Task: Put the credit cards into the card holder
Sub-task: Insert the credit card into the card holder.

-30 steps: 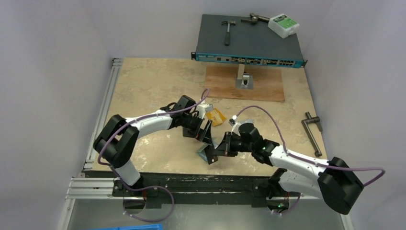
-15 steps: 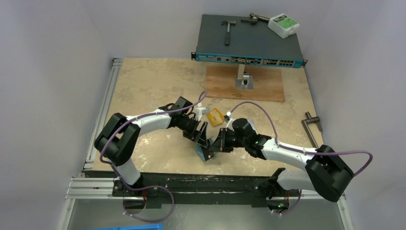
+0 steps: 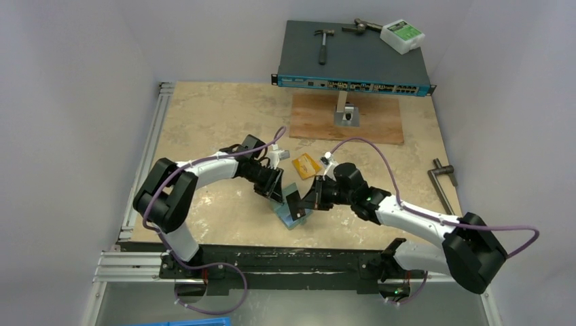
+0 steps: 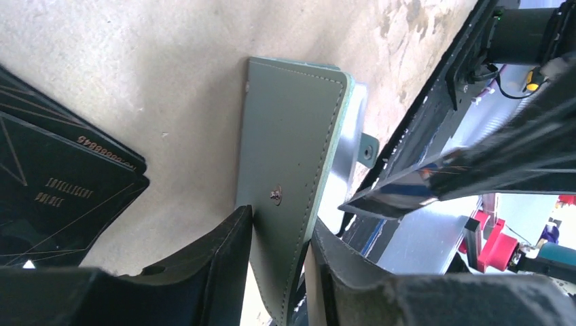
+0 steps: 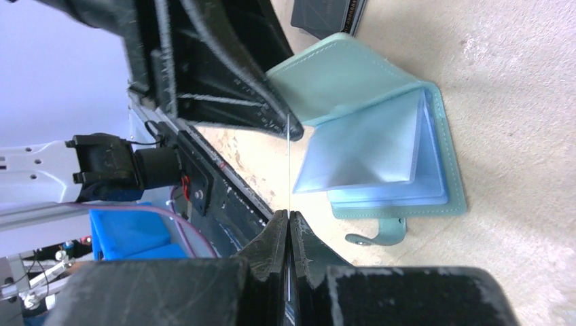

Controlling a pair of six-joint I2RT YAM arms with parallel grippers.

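Note:
The teal card holder (image 3: 293, 217) lies open on the table near its front edge, its pale blue pockets (image 5: 370, 146) fanned upward. My left gripper (image 4: 280, 221) is closing on the holder's raised cover flap (image 4: 289, 129); its fingers are on either side of the flap just below the snap stud. My right gripper (image 5: 289, 217) is shut on a thin black credit card (image 4: 401, 195), seen edge-on in the right wrist view, with its tip just left of the pockets. Black credit cards lie flat on the table behind both grippers.
The black cards with printed numerals (image 4: 61, 183) lie beside the holder. At the back are a network switch (image 3: 353, 58) with a hammer (image 3: 322, 45) and a white box (image 3: 402, 35) on it, and a wooden board (image 3: 348, 119). A metal tool (image 3: 445, 187) lies right.
My left gripper's jaws have nearly closed around the holder's cover flap. The right arm has carried the black card slightly toward the back of the table, up to the open holder.

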